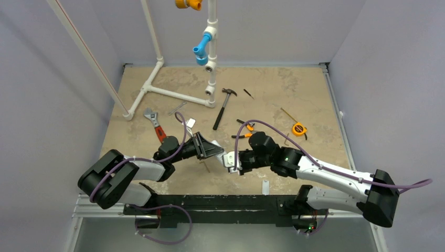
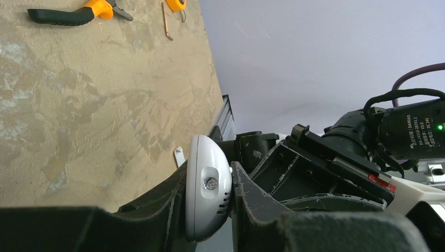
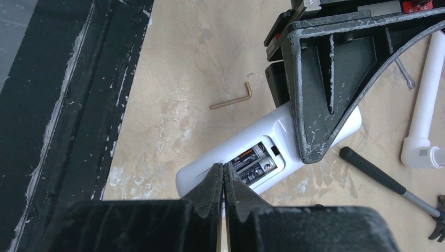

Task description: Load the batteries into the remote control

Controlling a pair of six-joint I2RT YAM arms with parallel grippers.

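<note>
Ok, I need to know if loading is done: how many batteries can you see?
2. Side by side in the open compartment of the remote control: one battery upper, the other lower in the right wrist view. More could be hidden.

Right gripper (image 3: 223, 176) with jaws pressed together above white remote control (image 3: 210, 163), two batteries (image 3: 252, 161) seated in its open compartment, left gripper (image 3: 302, 131) clamping its far end, hex key (image 3: 231, 98) on bench (image 3: 183, 63)

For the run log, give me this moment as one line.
left gripper: shut on remote control | right gripper: shut, by batteries | batteries: both inside remote control | cover: off
</note>
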